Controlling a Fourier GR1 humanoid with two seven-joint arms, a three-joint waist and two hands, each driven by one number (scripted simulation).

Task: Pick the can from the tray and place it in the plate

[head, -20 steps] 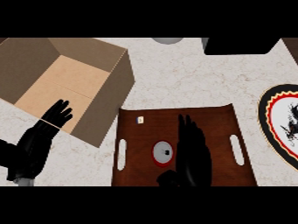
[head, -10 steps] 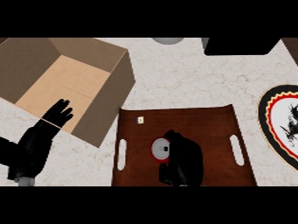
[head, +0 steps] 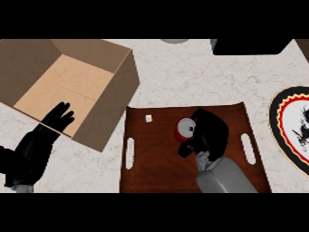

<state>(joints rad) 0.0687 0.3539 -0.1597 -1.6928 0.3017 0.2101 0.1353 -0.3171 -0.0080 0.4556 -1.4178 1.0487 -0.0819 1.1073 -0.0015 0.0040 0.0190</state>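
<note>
— As the right hand [head: 209, 132] curls its fingers over the can [head: 183, 128], how much of the job counts as done?
— Only the grasp, by the look of it. The can sits near the middle of the tray [head: 155, 168], its red and white end showing at the hand's left side. Whether it is clear of the tray floor cannot be told.
— And what is left?
— The lift, the carry toward the counter's right edge, and the set-down in the plate [head: 302, 136], just beyond the tray's right rim.
— The other hand?
— The left hand [head: 36, 147] rests open near the counter's left edge, beside the cardboard box [head: 63, 86], taking no part.
</note>
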